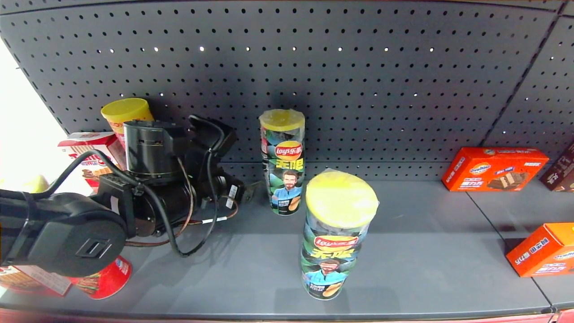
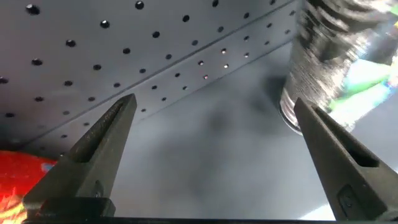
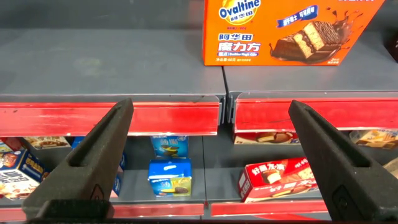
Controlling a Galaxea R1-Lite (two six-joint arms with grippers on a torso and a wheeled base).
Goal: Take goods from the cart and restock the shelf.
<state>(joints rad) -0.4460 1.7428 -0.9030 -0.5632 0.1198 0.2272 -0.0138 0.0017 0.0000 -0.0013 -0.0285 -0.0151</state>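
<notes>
Portrait-labelled front chip can (image 1: 336,233) stands at 5 o'clock of rear chip can (image 1: 282,161). Spread wide, empty: left gripper (image 2: 214,102), right gripper (image 3: 211,106).

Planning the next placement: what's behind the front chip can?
A second chip can stands behind the front can, slightly to the robot's left, close to the pegboard. The shelf patch directly behind the front can is covered by it.

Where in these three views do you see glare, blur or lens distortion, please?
Head view: blown-out white at the left edge; hole rows of the pegboard bow from wide-angle distortion; the rear chip can throws a soft shadow on it. Left wrist view: that can is smeared. Right wrist view: evenly lit, orange box crisp.
</notes>
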